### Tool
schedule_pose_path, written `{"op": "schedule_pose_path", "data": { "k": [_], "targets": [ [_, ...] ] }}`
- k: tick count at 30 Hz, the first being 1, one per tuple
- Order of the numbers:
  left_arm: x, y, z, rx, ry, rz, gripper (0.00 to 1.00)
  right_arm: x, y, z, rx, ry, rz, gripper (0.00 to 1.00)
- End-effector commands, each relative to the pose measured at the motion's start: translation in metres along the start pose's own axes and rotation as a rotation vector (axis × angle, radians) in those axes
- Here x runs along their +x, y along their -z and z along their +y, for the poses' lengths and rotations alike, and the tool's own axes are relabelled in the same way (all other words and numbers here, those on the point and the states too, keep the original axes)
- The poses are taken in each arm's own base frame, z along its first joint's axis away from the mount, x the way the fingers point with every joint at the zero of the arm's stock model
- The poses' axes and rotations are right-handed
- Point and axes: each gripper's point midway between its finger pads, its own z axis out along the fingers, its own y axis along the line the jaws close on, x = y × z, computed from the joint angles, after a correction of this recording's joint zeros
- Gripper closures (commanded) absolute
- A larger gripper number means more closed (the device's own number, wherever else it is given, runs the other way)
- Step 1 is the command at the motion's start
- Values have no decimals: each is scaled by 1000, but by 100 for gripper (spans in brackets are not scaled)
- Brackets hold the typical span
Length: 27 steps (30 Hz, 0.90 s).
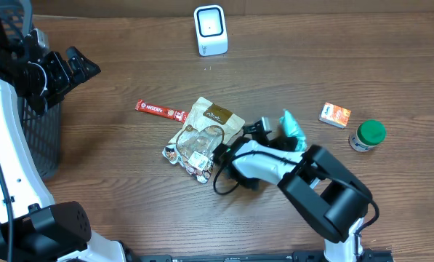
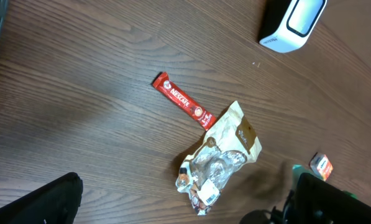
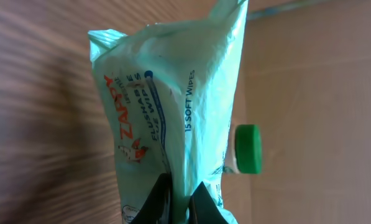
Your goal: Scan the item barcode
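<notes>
While your right gripper (image 3: pixel 176 200) pinches one green wipes pack (image 3: pixel 173 93) tight, just right of the one brown pouch (image 1: pixel 202 135), your left gripper (image 1: pixel 78 67) hangs wide apart and empty over the table, just right of the one basket (image 1: pixel 38 138). You also have one scanner (image 1: pixel 210 29), one red coffee stick (image 1: pixel 161 110), one orange box (image 1: pixel 334 114) and one green-capped jar (image 1: pixel 366 135).

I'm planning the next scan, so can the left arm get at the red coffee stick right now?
Probably yes: the coffee stick lies uncovered on the table, the left claw is open and empty, and nothing stands between them.
</notes>
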Motion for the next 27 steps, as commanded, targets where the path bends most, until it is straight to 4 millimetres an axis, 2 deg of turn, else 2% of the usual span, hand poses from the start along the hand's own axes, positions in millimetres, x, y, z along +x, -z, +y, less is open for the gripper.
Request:
{"op": "schedule_pose_path", "data": {
  "k": [1, 4, 6, 9, 18, 22, 27],
  "targets": [
    [1, -2, -2, 2, 2, 5, 0, 3, -22, -10, 41, -43, 45, 96],
    [1, -2, -2, 2, 2, 5, 0, 12, -40, 0, -24, -112, 147, 96],
    [1, -2, -2, 2, 2, 5, 0, 17, -48, 7, -69, -70, 195, 96],
    [1, -2, -2, 2, 2, 5, 0, 19, -56, 7, -71, -11, 209, 96],
    [1, -2, -2, 2, 2, 5, 0, 16, -47, 2, -54, 231, 164, 96],
    [1, -2, -2, 2, 2, 5, 0, 34, -42, 17, -153, 268, 242, 96],
    [1, -2, -2, 2, 2, 5, 0, 37, -41, 30, -162, 290, 246, 96]
  ]
}}
